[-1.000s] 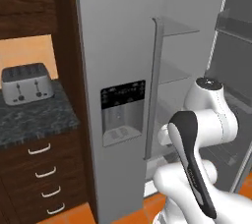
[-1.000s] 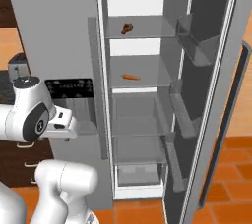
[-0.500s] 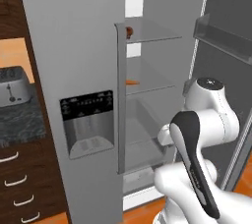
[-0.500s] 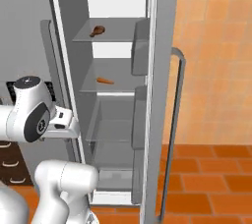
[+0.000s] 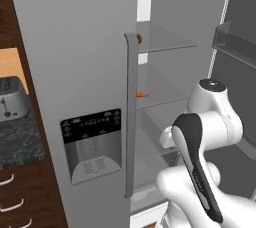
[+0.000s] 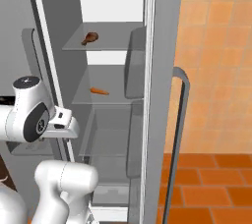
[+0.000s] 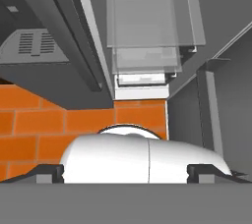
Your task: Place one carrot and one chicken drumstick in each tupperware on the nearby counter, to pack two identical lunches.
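Carrot [image 6: 99, 91] and drumstick [image 6: 90, 37] on fridge shelves, above and beyond the claw; claw's opening can't be told. Carrot likely light, stiff, slick: grip mid-length.

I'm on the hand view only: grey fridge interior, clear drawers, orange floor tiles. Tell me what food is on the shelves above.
Observer: In the right base view a brown chicken drumstick lies on the upper glass shelf of the open grey fridge.
Operator: Give me the carrot.
Observer: A small orange carrot lies on the next glass shelf down, directly below the drumstick's shelf.
Operator: Report what's left of the fridge.
Observer: The left base view shows a boxy silver toaster standing on the speckled black-grey stone counter, beside the closed grey fridge door with the dispenser panel.
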Motion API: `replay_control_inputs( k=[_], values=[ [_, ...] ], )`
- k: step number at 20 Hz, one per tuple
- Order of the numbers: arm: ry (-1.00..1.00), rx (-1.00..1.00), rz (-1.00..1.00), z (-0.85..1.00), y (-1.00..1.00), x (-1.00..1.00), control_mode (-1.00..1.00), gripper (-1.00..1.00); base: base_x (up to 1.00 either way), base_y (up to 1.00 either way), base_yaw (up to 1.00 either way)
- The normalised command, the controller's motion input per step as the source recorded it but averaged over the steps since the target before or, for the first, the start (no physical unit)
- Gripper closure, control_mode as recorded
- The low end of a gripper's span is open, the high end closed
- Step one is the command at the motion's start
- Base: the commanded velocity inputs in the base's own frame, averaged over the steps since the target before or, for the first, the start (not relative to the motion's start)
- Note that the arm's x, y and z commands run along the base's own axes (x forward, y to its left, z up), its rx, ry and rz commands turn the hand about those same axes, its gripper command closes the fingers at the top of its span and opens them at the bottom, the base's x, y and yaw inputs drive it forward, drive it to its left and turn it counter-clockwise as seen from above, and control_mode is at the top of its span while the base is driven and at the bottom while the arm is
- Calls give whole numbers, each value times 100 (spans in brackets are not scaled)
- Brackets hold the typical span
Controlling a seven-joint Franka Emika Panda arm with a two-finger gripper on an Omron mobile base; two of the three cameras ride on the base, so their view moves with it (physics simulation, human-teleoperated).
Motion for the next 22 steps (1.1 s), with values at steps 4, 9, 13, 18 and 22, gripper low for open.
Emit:
replay_control_inputs(
  k=[4,9,13,18,22],
  values=[
    [0,0,0,0,0,0,100,-100,4,-25,4],
    [0,0,0,0,0,0,100,-100,39,-53,4],
    [0,0,0,0,0,0,100,-100,30,-19,-1],
    [0,0,0,0,0,0,100,-100,0,0,0],
    [0,0,0,0,0,0,100,-100,0,1,0]
  ],
)
